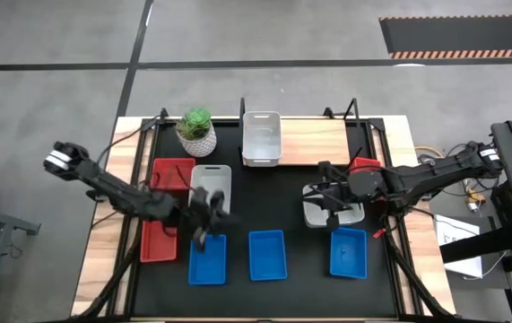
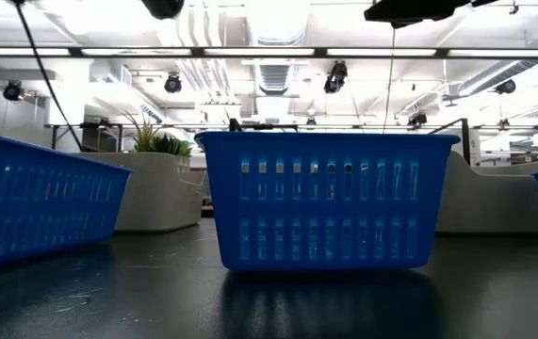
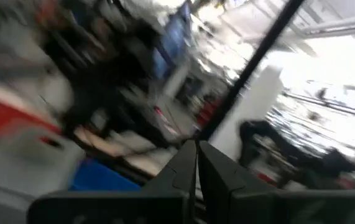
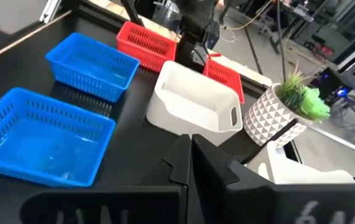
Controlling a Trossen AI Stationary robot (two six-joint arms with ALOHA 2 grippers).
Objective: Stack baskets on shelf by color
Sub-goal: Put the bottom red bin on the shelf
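A white basket [image 1: 261,137] stands on the wooden shelf [image 1: 318,142] at the table's far side. On the black tabletop, three blue baskets [image 1: 207,258] [image 1: 267,254] [image 1: 349,252] stand in a near row. Red baskets [image 1: 170,173] [image 1: 157,240] stand at the left and another red basket [image 1: 364,165] at the right. A white basket [image 1: 211,182] is left of centre and another white basket [image 1: 327,213] is at the right. My left gripper [image 1: 209,220] [image 3: 197,163] hovers shut over the left-centre white basket's near end. My right gripper [image 1: 320,194] [image 4: 189,155] hovers shut above the right white basket.
A plant in a white patterned pot [image 1: 196,131] stands at the far left beside the shelf. The shelf's right half is bare wood. The low view shows the middle blue basket [image 2: 325,198] close in front, with other baskets on either side.
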